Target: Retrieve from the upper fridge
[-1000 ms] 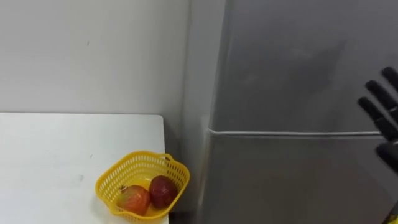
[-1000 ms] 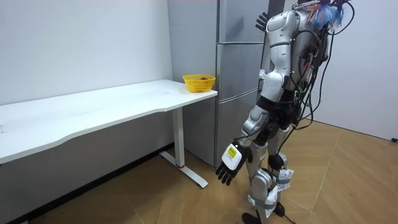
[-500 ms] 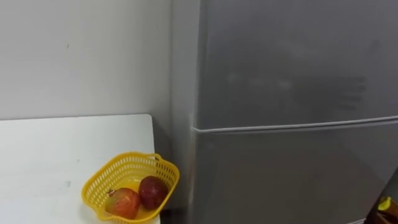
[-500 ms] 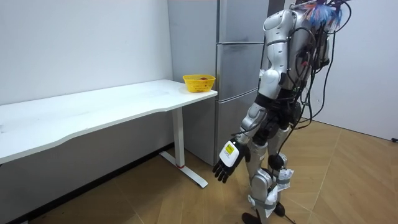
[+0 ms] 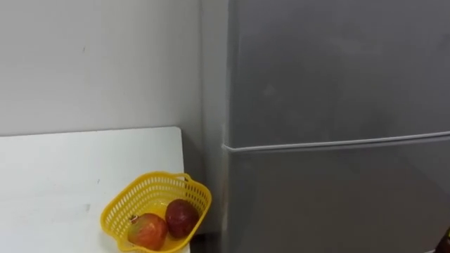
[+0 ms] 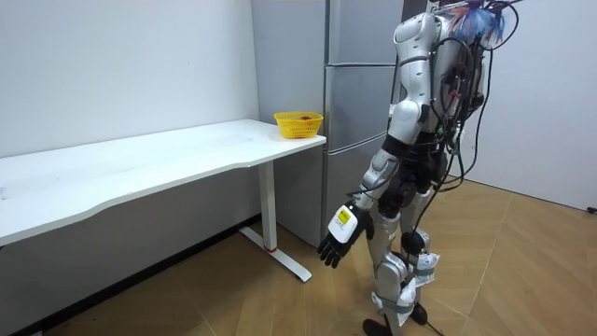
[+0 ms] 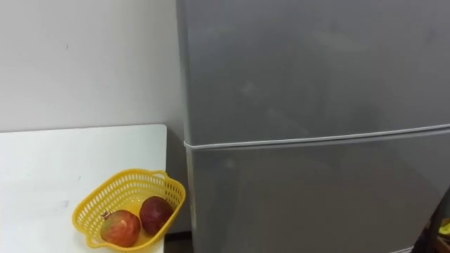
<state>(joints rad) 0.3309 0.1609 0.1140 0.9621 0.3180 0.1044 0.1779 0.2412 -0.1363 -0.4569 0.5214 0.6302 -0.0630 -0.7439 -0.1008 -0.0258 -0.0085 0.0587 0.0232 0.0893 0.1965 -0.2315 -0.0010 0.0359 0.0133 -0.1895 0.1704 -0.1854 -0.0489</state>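
A: Where is the left hand (image 6: 338, 238)?
B: It hangs low beside the robot's thigh, fingers loosely spread, holding nothing.
A: And the table (image 5: 63, 176)?
B: A yellow basket (image 5: 151, 177) sits at its corner, with reddish fruits (image 5: 182, 216) inside.
A: The fridge (image 6: 350, 112)?
B: Just past the table's end, facing the robot. Its upper door (image 5: 337, 70) and lower door (image 5: 337, 204) are closed.

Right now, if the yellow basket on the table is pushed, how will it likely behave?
The yellow basket looks like thin plastic mesh, so it is probably light and a little flexible. It sits at the white table's corner, so a push could slide it off. The round fruits may roll inside.
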